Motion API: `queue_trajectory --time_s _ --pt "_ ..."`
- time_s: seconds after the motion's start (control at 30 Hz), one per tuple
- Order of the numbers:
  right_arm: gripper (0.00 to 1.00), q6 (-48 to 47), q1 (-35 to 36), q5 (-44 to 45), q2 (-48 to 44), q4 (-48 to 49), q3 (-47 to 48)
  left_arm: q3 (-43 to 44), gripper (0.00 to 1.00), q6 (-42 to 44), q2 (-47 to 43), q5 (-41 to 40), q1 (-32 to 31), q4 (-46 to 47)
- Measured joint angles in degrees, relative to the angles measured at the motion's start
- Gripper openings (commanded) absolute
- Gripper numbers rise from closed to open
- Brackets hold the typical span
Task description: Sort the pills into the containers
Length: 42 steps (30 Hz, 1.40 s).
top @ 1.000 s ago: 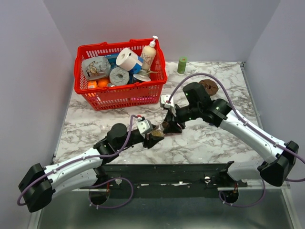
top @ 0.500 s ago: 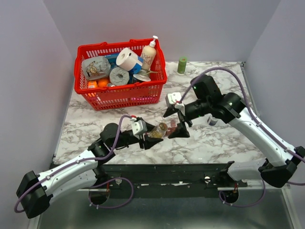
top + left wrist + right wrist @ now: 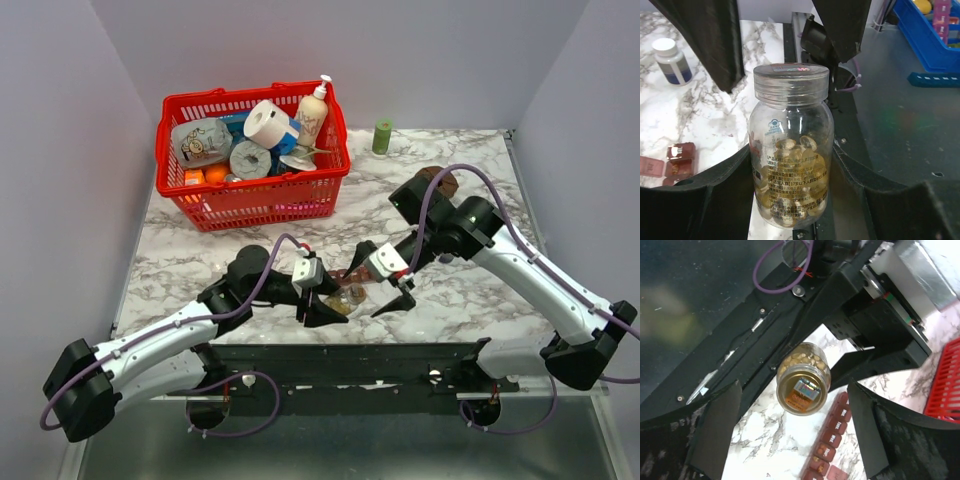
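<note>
Pills filled the lower half of a clear bottle with its clear lid on. I had that bottle clamped at its body between the two fingers of my left end effector, at the middle of the bench's near edge. The bottle's base hung clear of the marble. My right end effector faced the lid head-on, jaws spread wide to either side of it and touching nothing. The right wrist camera looked straight down onto the lid, with a few pills visible through the shoulder of the bottle behind it. The maroon strip of containers lay flat on the bench just beside the bottle, on the side toward the far edge, its labelled compartments running in a row. In the left wrist view the compartment second from one end stood with its lid flipped back, but I could not make out whether anything lay inside. A small white bottle with a white cap stood upright on the marble, well apart from the strip. The red basket of groceries occupied the far left corner, and a green cylinder stood at the far edge, right of the basket.
</note>
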Motion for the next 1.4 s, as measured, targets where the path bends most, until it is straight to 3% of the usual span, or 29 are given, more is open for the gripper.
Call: queue_trajectory --time_s 0.13,0.37,0.43,0.53,0.67,0.73,0.83,1.03,1.1,1.13,1.17,1.27,1.4 --pt "0.82 -0.5 1.3 0.1 0.0 0.0 -1.4 0.1 0.0 -1.4 1.4 1.9 0.0 1.6" --pt "0.51 1.8 2.1 1.5 -0.3 3.0 -3.7 0.1 0.0 -3.2 2.4 3.4 0.4 3.0" --pt "0.48 3.7 2.1 2.2 -0.6 5.2 -4.1 0.1 0.0 -3.3 2.4 3.1 0.4 3.0" --pt "0.41 8.7 2.1 3.4 -1.2 8.2 -4.8 0.1 0.0 -3.1 2.2 1.7 0.4 2.7" --pt "0.4 18.8 2.1 5.7 -2.3 14.0 -6.1 -0.3 0.0 -1.5 0.0 -3.5 0.4 1.6" --pt "0.35 25.7 1.8 7.9 -3.0 18.6 -7.5 -1.2 0.0 -0.2 -1.6 -7.9 0.2 1.5" --pt "0.35 36.3 1.5 12.4 -3.0 25.4 -9.7 -3.3 0.0 1.4 -3.0 -16.2 -0.5 2.6" --pt "0.43 57.6 -2.7 18.3 -2.5 38.0 -15.1 -5.6 0.0 4.0 0.7 -33.5 -3.2 8.9" --pt "0.58 61.7 -4.2 18.3 -2.1 40.3 -15.3 -5.7 0.0 4.2 2.3 -36.4 -3.5 11.8" --pt "0.66 62.8 -4.6 18.1 -2.1 41.2 -15.3 -5.8 0.0 4.1 2.8 -37.2 -3.5 13.2" --pt "0.82 63.2 -4.8 17.8 -2.1 41.8 -15.1 -5.9 0.0 4.1 2.8 -37.6 -3.5 14.0" --pt "0.99 62.0 -4.7 15.4 -2.2 40.7 -14.3 -6.8 0.0 3.3 2.4 -40.1 -3.2 17.3" --pt "1.0 55.0 -4.6 12.6 -2.7 35.1 -11.5 -8.5 0.0 2.5 -1.1 -39.7 -1.9 18.8"
